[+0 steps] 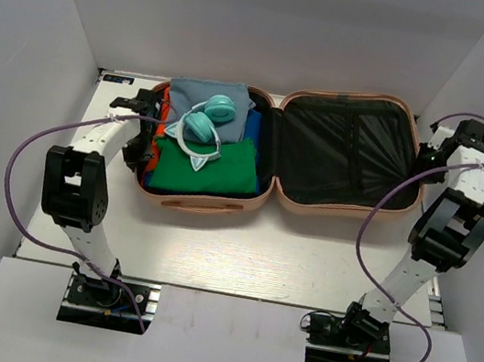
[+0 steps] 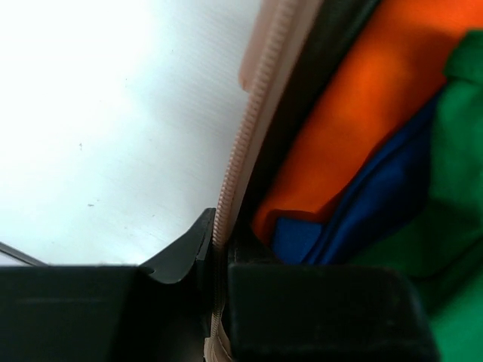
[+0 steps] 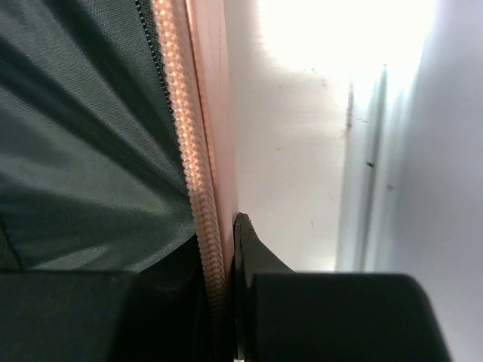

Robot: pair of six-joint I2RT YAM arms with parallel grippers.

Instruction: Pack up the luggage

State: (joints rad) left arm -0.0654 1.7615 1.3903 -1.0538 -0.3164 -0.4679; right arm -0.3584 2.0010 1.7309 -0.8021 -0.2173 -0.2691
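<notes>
**Closing stage, overhead and wrist views.** The luggage [image 1: 339, 212] lies opened flat at the far middle of the table [image 1: 239, 255], its two halves side by side. The left half holds folded clothes: a green garment [image 1: 211, 169] at the near side and a grey-blue garment [image 1: 196, 92] at the far side, with blue cloth [image 2: 377, 196] and orange cloth [image 2: 377, 113] showing along the left edge. A pair of teal headphones [image 1: 207, 122] rests on the pile. The right half shows only its black lining. The left gripper [image 1: 143, 134] is at the outer left rim of the packed half. Its wrist view shows the zipper-edged rim running between the two fingers, one on the table side and one on the cloth side, narrow and pinched on the shell wall. The right gripper [image 1: 424, 160] is at the outer right rim of the empty half. Its wrist view likewise shows the pink rim clamped between narrow fingers, with lining on one side and bare table on the other. From this arrangement the filling appears done, and the step in hand is closing the case. The next move calls for the right arm to lift its rim and swing that half about the central hinge over the packed half, while the left grip steadies the base. The headphones stand proud of the pile and may hinder full closure.
</notes>
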